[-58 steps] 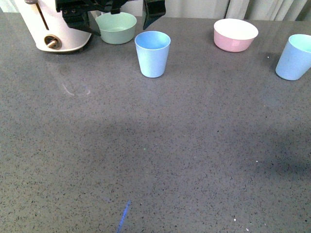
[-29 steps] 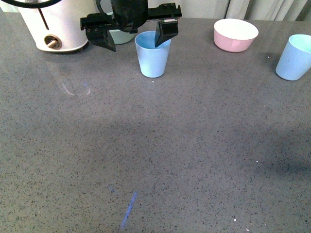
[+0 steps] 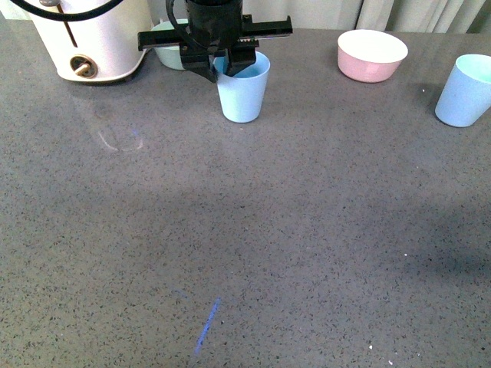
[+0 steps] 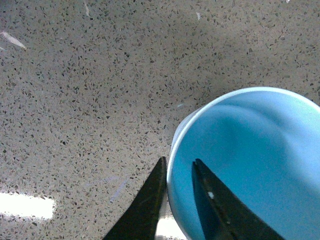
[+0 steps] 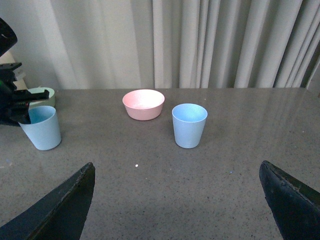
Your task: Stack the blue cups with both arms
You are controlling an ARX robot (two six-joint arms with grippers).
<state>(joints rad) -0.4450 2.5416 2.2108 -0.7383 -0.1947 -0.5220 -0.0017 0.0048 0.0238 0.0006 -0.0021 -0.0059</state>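
Observation:
One blue cup [image 3: 244, 96] stands upright on the grey table at the back, left of centre. My left gripper [image 3: 221, 70] is shut on its rim, one jaw inside and one outside; the left wrist view shows the cup [image 4: 250, 165] pinched by my left gripper [image 4: 178, 172]. It also shows in the right wrist view [image 5: 44, 132]. The second blue cup [image 3: 466, 90] stands upright at the right edge, seen in the right wrist view too [image 5: 189, 125]. My right gripper [image 5: 177, 200] is open and empty, well short of that cup, and is out of the front view.
A pink bowl [image 3: 371, 55] stands at the back between the cups. A green bowl [image 3: 166, 42] sits behind the left arm, beside a white appliance [image 3: 92, 38] at the back left. A curtain [image 5: 225, 40] hangs behind the table.
My left gripper has come down and right from above the green bowl to the cup's rim and has shut on it. The cups have not moved.

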